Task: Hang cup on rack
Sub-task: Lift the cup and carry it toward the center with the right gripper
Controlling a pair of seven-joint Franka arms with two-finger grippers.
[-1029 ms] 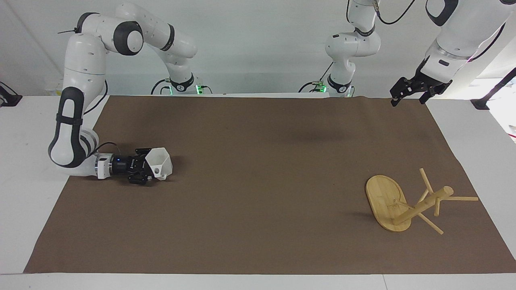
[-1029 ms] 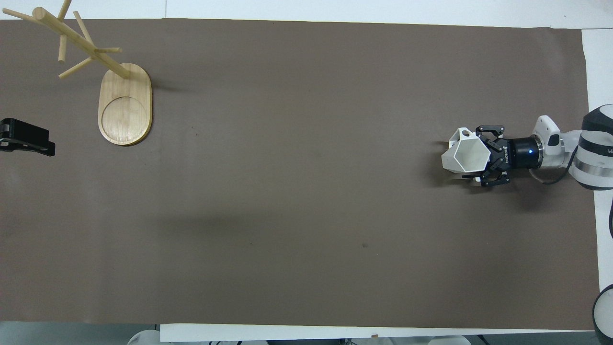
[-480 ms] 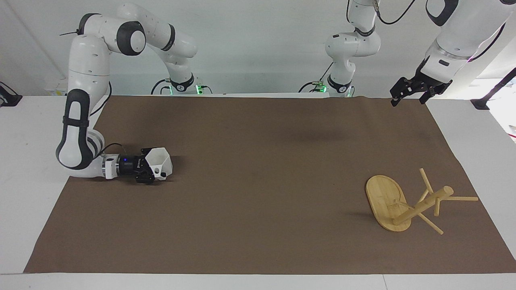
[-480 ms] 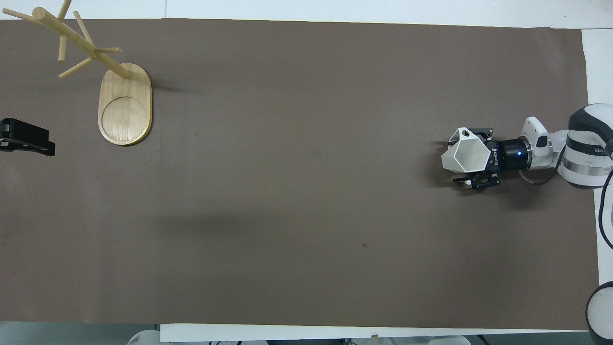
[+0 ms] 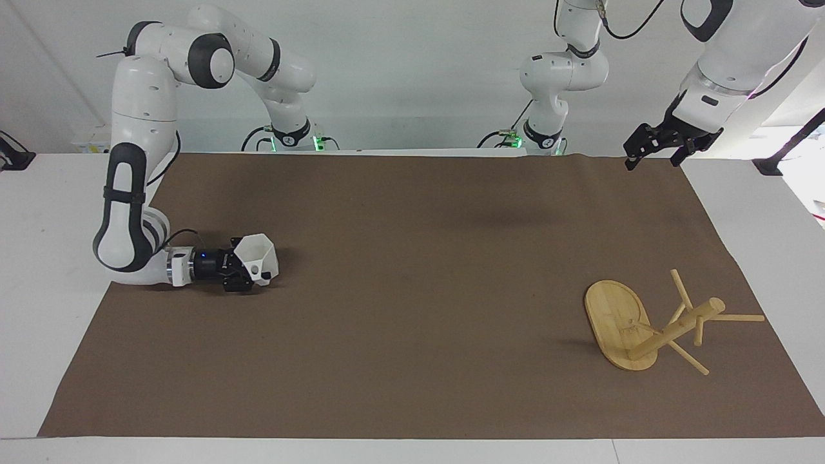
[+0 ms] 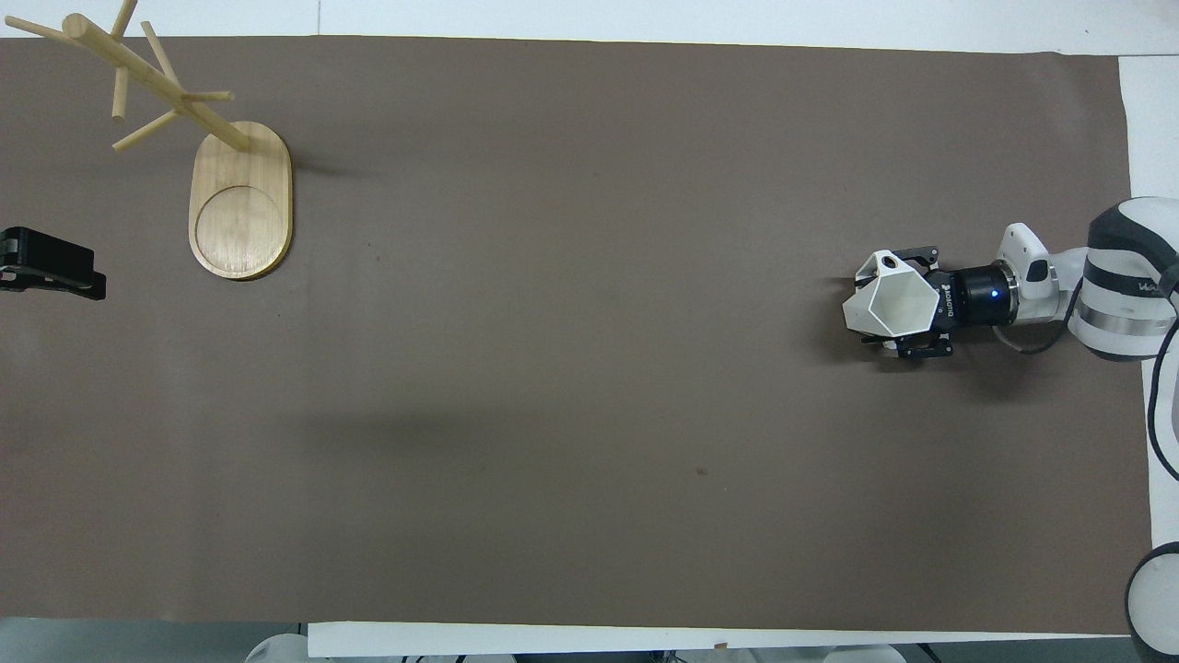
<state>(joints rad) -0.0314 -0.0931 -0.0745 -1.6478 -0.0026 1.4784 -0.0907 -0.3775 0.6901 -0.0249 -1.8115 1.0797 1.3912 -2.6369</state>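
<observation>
The white faceted cup [image 5: 256, 256] [image 6: 889, 306] stands rim up on the brown mat at the right arm's end of the table. Its small handle with the round hole points away from the robots. My right gripper [image 5: 250, 274] [image 6: 877, 309] lies low and level along the mat, shut on the cup's lower body from the side. The bamboo rack [image 5: 615, 316] [image 6: 239, 203] stands at the left arm's end, its post [image 5: 677, 328] and pegs bare. My left gripper [image 5: 652, 160] [image 6: 51, 262] waits open in the air over the mat's rack end.
The brown mat [image 5: 412, 322] covers most of the white table [image 5: 38, 212]. Nothing else stands on it between cup and rack.
My right gripper's fingers have closed in on the cup, and the wrist has slid a little toward it. The cup shifted slightly. The left arm has not moved.
</observation>
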